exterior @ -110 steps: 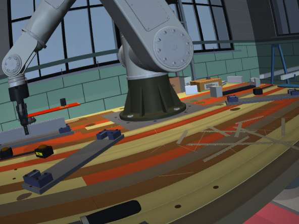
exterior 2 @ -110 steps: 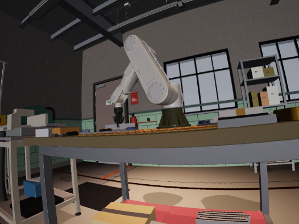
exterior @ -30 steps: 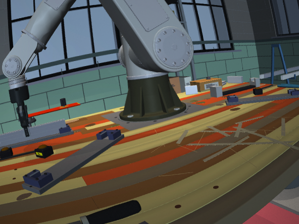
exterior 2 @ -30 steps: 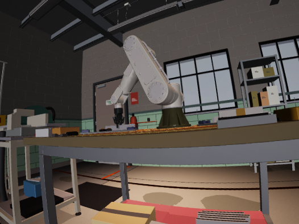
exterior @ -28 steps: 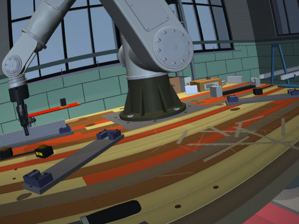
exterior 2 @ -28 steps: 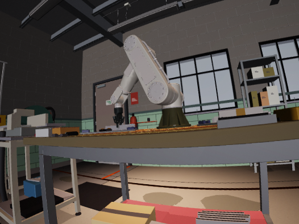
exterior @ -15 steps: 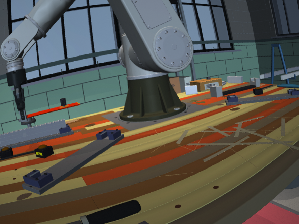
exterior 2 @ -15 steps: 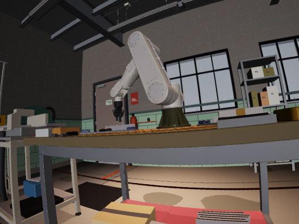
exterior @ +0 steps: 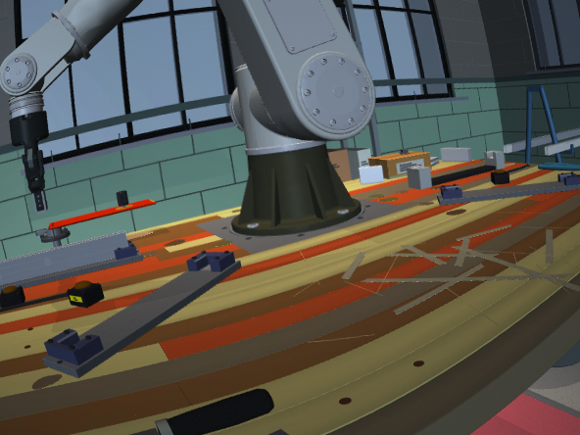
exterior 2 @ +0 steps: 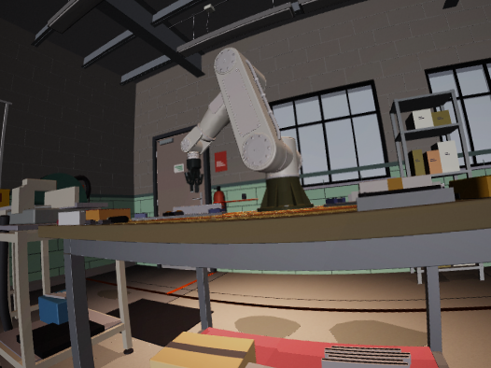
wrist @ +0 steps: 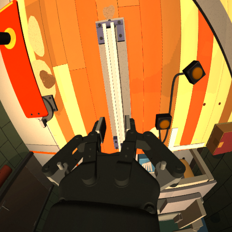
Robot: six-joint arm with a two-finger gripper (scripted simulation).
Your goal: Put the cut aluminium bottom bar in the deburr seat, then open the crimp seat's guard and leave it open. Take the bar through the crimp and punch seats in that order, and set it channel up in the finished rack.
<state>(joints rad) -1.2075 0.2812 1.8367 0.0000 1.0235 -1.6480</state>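
Note:
At the left end of the striped bench the pale aluminium bar [exterior: 63, 250] [wrist: 114, 86] lies lengthwise in a grey seat with dark blue end blocks. Behind it a long red guard [exterior: 100, 213] [wrist: 20, 65] with a black knob stands swung away on a pivot post. A second, empty grey seat [exterior: 142, 308] lies nearer the front edge. My gripper [exterior: 41, 203] [exterior 2: 194, 187] [wrist: 114, 126] hangs well above the near end of the bar, pointing down. It is open and holds nothing.
The bench's left edge lies just beyond the bar, with a cart of boxes [wrist: 188, 172] below. Two black units with orange buttons [exterior: 85, 293] [wrist: 194, 72] sit beside the seat, joined by a cable. The robot base [exterior: 294, 191] stands mid-bench; another seat [exterior: 490, 193] lies far right.

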